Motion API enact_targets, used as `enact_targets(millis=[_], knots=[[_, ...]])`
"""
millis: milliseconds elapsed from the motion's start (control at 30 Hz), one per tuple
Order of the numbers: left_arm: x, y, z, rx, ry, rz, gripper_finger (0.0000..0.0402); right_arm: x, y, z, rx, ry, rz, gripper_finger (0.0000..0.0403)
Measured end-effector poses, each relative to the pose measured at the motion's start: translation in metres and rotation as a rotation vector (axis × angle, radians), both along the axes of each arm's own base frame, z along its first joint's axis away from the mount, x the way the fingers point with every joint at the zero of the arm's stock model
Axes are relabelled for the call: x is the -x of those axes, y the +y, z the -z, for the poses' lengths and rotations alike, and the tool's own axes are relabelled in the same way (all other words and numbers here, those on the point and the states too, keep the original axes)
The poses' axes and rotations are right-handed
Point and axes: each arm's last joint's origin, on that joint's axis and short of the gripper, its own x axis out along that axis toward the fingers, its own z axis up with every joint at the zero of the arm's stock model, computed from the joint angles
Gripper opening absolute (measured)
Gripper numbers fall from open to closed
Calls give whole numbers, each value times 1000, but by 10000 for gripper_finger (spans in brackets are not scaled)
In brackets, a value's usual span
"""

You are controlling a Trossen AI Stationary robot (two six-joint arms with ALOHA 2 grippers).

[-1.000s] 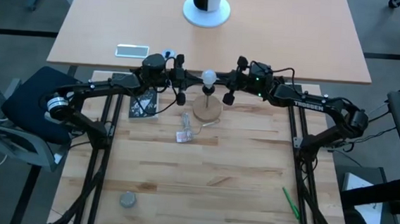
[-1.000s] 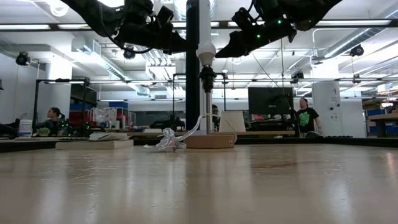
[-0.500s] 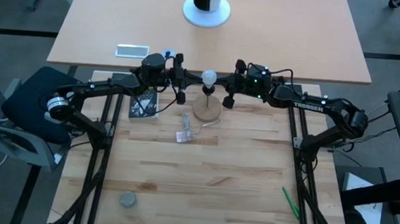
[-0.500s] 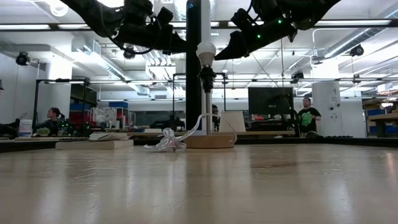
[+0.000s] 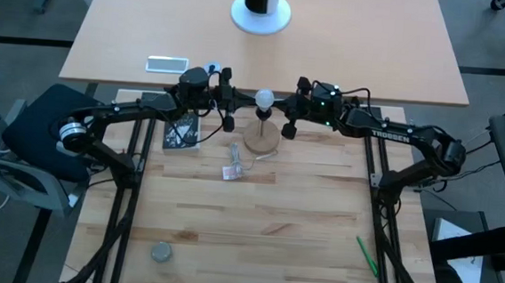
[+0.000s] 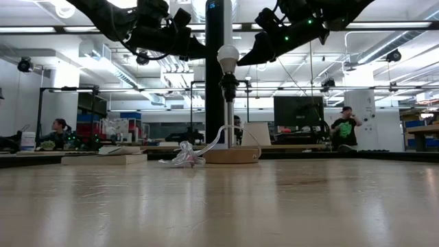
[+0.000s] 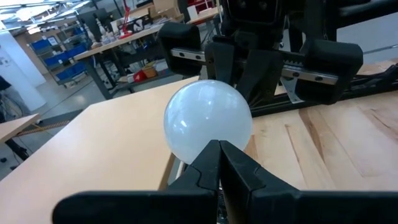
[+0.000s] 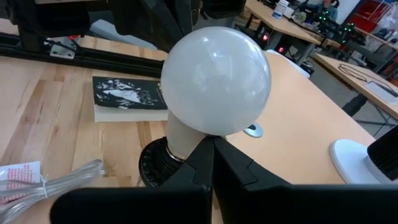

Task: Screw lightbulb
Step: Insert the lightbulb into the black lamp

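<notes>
Workshop benches stretch behind the wooden table (image 5: 265, 214), where the lightbulb (image 5: 263, 98) sits upright in its black socket (image 8: 155, 163). Left gripper (image 5: 234, 96) and right gripper (image 5: 284, 99) flank the bulb closely, jaws pressed together, holding nothing.

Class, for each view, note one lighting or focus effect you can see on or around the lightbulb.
Left wrist view: soft window-like highlights on the lightbulb. Right wrist view: bulb evenly lit, the booklet behind slightly soft. Low view: ceiling lights glare, so the arms read as silhouettes. High view: the bulb is a small bright spot.
</notes>
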Motion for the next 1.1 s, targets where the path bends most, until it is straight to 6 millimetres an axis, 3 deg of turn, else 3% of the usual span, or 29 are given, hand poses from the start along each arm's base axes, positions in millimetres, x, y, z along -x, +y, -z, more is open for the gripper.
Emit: enact_targets(millis=[1100], knots=[[0, 1, 1, 0, 6, -49, 0, 4, 10, -2, -35, 33, 7, 0]])
